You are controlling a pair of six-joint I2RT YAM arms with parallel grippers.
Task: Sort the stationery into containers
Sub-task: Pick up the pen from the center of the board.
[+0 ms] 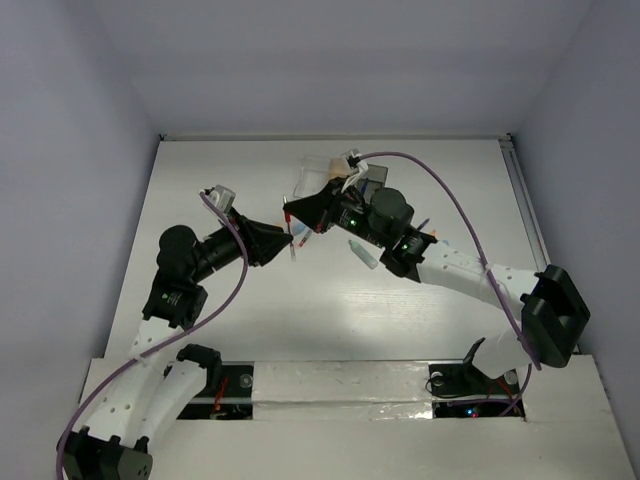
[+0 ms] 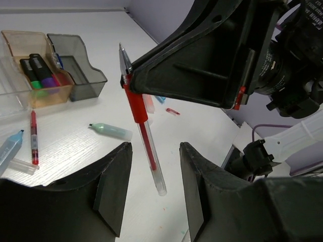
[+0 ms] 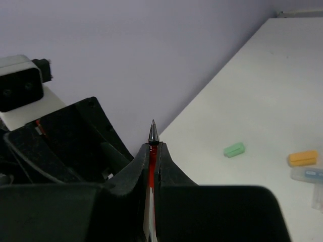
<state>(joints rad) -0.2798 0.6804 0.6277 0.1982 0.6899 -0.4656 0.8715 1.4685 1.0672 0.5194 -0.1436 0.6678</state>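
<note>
Seen from the top camera, your right gripper and left gripper face each other above the middle of the white surface. The thin red pen with a clear plastic barrel hangs between them, just short of the row of boxes.

In the left wrist view, the right gripper pinches the red pen at the top of its red rubber sleeve, tip up, with the barrel hanging clear of the surface. Your left gripper stands open, one finger on either side of the barrel and touching it on neither. Expect a light, stiff, slick tube. It will likely pivot or slide if you clamp the bare plastic end, so close on the rubber sleeve or just below it. Beyond sit the translucent tan-orange box, holding green and purple markers, and the dark smoky-grey box. A loose red-ink pen and a pale-green marker lie flat nearby.

In the right wrist view, the right gripper is clamped on the red pen, whose metal tip pokes out above the fingers.
</note>
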